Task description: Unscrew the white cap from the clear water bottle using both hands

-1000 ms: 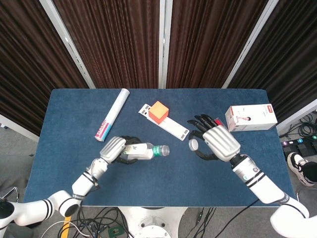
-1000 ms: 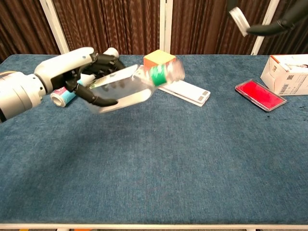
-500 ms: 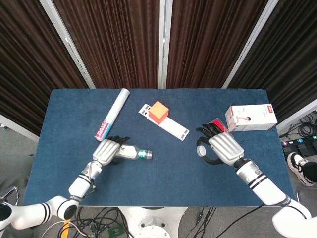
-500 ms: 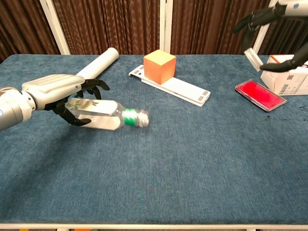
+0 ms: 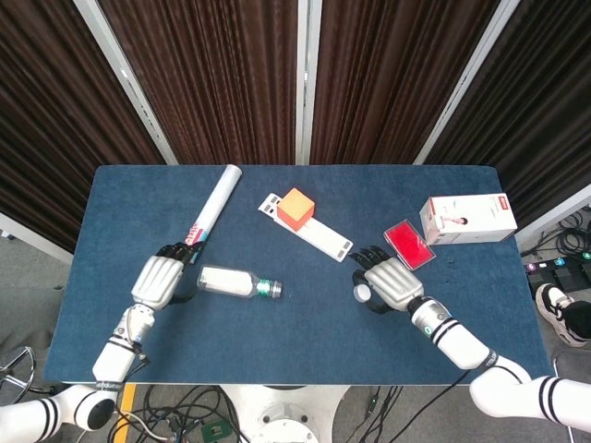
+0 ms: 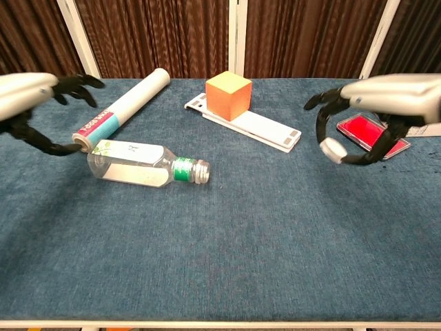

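The left hand (image 5: 159, 280) hovered at the table's left side with its fingers spread apart and nothing in them, just beside the base of the clear plastic water bottle (image 5: 229, 282). Behind it lay a long white cardboard tube (image 5: 211, 211) with a pink and teal label. The bottle rested on its side on the blue cloth-covered table (image 5: 295, 323), its green-banded neck (image 6: 184, 169) pointing right, the mouth uncapped; whether any water remained inside could not be told. Further right, an orange cube (image 5: 295, 208) sat on a flat white strip (image 5: 319, 235). The right hand (image 5: 383, 282) pinched the small white cap (image 6: 332, 149) between thumb and finger, above the cloth. Behind it lay a flat red case (image 5: 407, 243) and a closed white carton (image 5: 468, 218), contents hidden.
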